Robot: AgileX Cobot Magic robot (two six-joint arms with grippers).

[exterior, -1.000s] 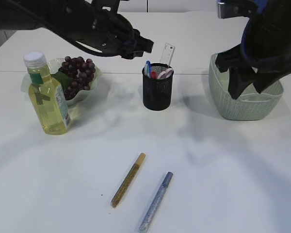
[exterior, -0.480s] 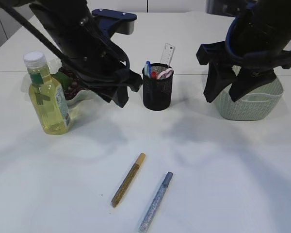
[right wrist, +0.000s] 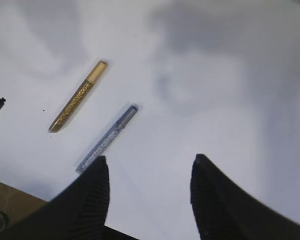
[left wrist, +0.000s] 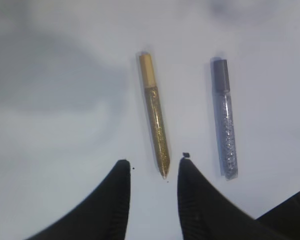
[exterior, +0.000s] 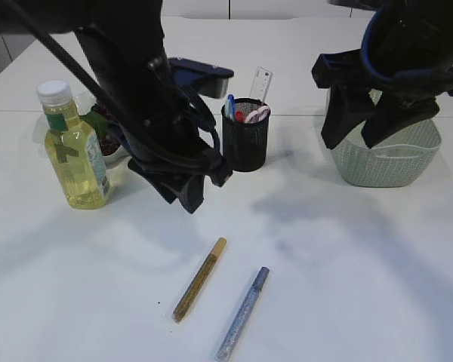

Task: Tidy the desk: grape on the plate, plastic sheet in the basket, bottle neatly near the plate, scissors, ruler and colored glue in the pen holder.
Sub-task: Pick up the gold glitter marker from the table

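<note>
Two glue pens lie flat on the white table point(exterior: 377, 286) in the lower middle of the exterior view: a gold glitter glue pen point(exterior: 199, 279) on the left and a silver glitter glue pen point(exterior: 242, 313) just to its right, near each other but not touching. Both lean the same way, tops pointing up and to the right. The left gripper point(left wrist: 152, 172) hangs over the table with its two black fingers apart and nothing between them; in the left wrist view the thin tip of the gold pen point(left wrist: 154, 121) sits right by the gap, and the silver pen point(left wrist: 225, 125) is off to the right. The right gripper point(right wrist: 149, 170) is spread wide too and holds nothing; in the exterior view it hangs at the upper right, by the pale green woven basket point(exterior: 383, 162). A black mesh pen holder point(exterior: 245, 136) stands in the upper middle with a clear ruler point(exterior: 260, 84) and some pens sticking out. At the left stands a plastic bottle of yellow drink point(exterior: 74, 151) with a white cap. Behind it, a bunch of dark grapes point(exterior: 109, 139) peeks out, mostly hidden by the black left arm point(exterior: 147, 98).
</note>
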